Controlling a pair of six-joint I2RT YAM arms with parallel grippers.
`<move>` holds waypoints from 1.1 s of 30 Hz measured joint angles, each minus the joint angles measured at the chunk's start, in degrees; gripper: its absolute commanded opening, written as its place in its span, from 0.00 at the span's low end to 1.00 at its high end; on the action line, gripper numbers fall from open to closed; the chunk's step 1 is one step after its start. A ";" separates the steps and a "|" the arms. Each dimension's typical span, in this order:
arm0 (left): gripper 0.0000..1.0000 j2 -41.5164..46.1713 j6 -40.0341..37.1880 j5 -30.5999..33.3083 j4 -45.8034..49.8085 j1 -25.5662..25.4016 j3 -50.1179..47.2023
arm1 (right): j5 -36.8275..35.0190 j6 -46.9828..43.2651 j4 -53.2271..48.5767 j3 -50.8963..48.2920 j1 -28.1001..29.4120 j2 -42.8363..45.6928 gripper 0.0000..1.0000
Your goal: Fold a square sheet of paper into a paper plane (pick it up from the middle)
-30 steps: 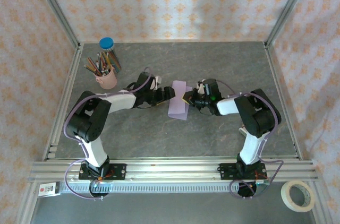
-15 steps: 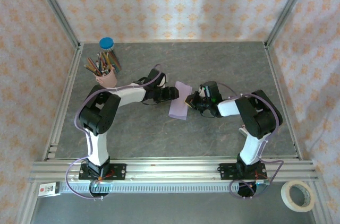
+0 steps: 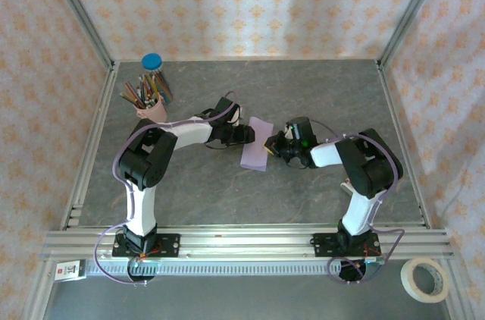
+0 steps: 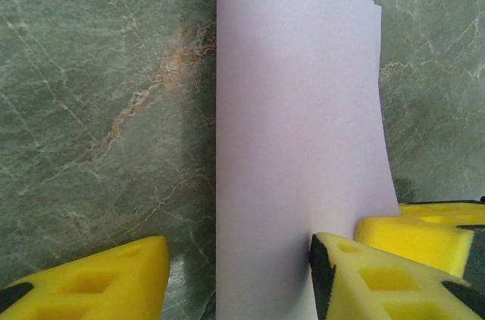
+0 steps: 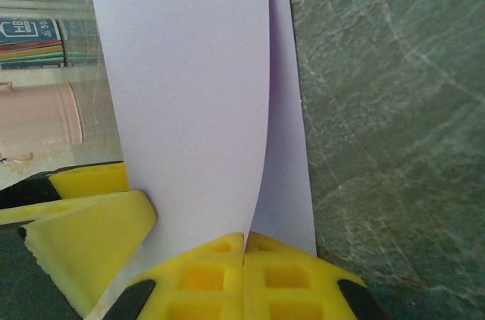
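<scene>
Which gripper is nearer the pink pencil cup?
Left. The left gripper is at the sheet of paper's left edge, on the pink pencil cup's side. The right gripper pinches the paper's opposite edge, farther from the cup.

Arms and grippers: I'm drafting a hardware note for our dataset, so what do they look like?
The left arm and right arm have white shells, black joints and black bases, with purple cables looping alongside. The left gripper and right gripper carry bright yellow wedge-shaped fingers, moulded with square hollows.
</scene>
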State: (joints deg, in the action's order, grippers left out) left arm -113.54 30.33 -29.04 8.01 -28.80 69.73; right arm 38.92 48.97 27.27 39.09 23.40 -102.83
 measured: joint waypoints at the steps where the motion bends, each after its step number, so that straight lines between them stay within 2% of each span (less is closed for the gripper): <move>1: 0.48 -0.09 -0.31 0.20 0.20 0.02 0.09 | 0.00 0.13 0.00 -0.02 0.00 0.00 0.00; 3: 0.48 -0.24 -0.72 0.90 0.50 -0.04 0.22 | 0.00 0.46 0.00 -0.07 0.00 0.00 0.01; 8: 0.48 -0.63 -2.03 2.51 0.83 -0.35 0.37 | -0.22 0.68 -0.70 -0.55 -0.26 0.92 0.15; 13: 0.48 -0.72 -3.45 4.07 0.98 -0.85 0.35 | -3.52 -1.20 -5.07 -0.52 -1.29 6.27 0.25; 20: 0.48 -0.96 -3.91 4.28 0.94 -0.85 0.35 | -9.22 -3.15 -9.14 -0.52 -2.58 11.06 0.27; 24: 0.44 -1.01 -3.87 5.64 0.96 -1.22 0.37 | -11.56 -3.17 -10.60 -0.52 -2.58 11.50 0.27; 28: 0.40 -1.14 -3.58 6.82 1.03 -1.33 0.35 | -12.66 -3.17 -10.62 -0.52 -2.58 11.93 0.27; 33: 0.40 -1.31 -3.17 7.32 1.05 -1.42 0.35 | -12.81 -3.15 -10.56 -0.52 -2.58 11.93 0.27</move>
State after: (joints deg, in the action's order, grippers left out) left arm -114.85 27.16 -21.71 9.06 -30.22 70.08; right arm 26.11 45.82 16.71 38.57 20.82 -90.89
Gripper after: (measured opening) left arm 0.394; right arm 0.272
